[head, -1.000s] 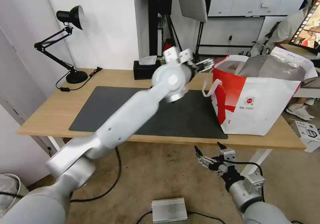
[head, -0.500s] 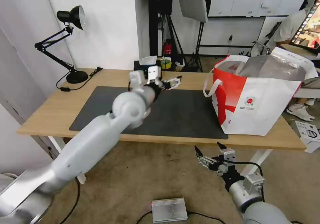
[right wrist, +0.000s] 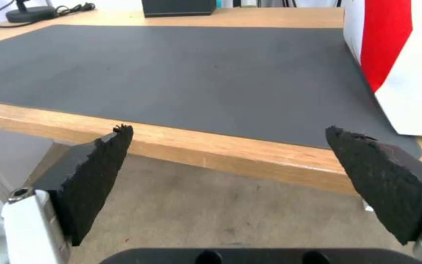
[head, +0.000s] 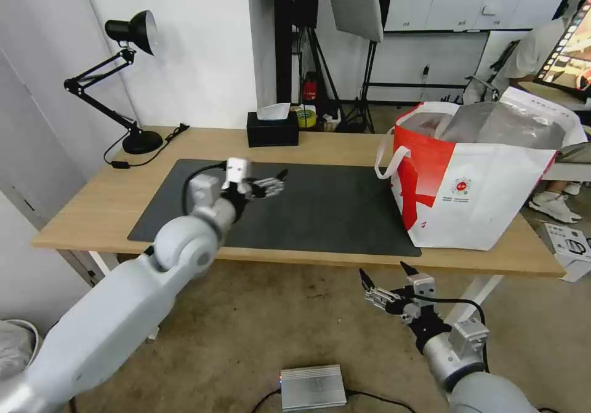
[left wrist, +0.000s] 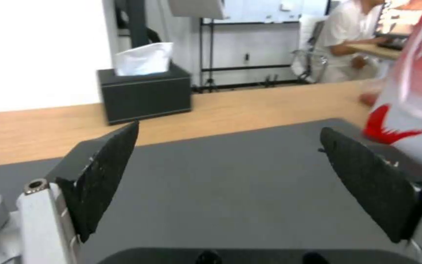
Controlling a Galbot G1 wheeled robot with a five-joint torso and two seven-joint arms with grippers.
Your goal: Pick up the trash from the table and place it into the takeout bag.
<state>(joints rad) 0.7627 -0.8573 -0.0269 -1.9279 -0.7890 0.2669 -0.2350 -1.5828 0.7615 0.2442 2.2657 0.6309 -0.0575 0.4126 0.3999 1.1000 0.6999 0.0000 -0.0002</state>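
Observation:
The takeout bag (head: 480, 179), white with a red side panel and foil lining, stands open on the right end of the table (head: 92, 204). The trash is out of view. My left gripper (head: 274, 182) hangs open over the dark grey mat (head: 326, 210), left of the bag, with nothing between its fingers. From the left wrist view the open left gripper (left wrist: 229, 129) faces the mat (left wrist: 230, 183), and the bag (left wrist: 416, 91) is at the edge. My right gripper (head: 383, 269) stays open below the table's front edge; the right wrist view shows this gripper (right wrist: 229, 129) before the mat (right wrist: 196, 66) and the bag (right wrist: 401, 55).
A black tissue box (head: 273, 128) sits at the table's back edge, and a black desk lamp (head: 132, 80) stands at the back left with its cable. A silver box (head: 312, 386) with cables lies on the floor in front of me.
My left arm has swung back from the bag's mouth, leftward and toward me, and its open gripper now hangs over the mat. The right arm has not moved.

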